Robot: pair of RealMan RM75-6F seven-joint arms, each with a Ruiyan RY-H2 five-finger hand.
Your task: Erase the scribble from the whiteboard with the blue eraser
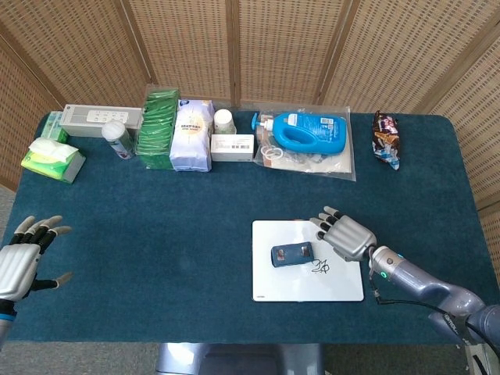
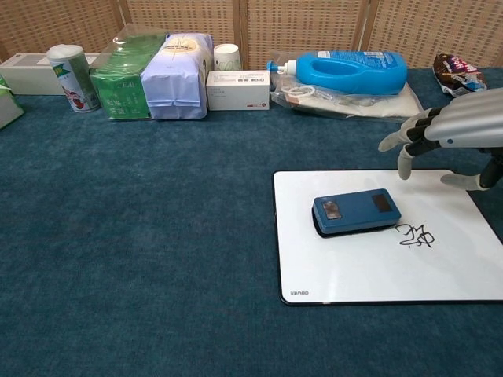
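Observation:
The white whiteboard [image 1: 266, 285] [image 2: 354, 279] lies flat at the front right of the table. On it the blue eraser [image 1: 293, 255] [image 2: 354, 212] lies crosswise, long side left to right. A small black scribble [image 1: 320, 267] [image 2: 415, 235] sits just right of the eraser. My right hand [image 1: 345, 233] [image 2: 452, 129] hovers over the board's far right corner with fingers spread, holding nothing and clear of the eraser. My left hand [image 1: 22, 258] is open at the table's front left edge, far from the board.
Along the back stand a blue detergent bottle [image 1: 311, 132] on a plastic bag, a white box [image 1: 232, 147], a paper cup [image 1: 224, 120], blue and green packs [image 1: 191, 135], a can [image 1: 117, 138], tissues [image 1: 53, 158] and a snack bag [image 1: 386, 138]. Blue cloth covers the table.

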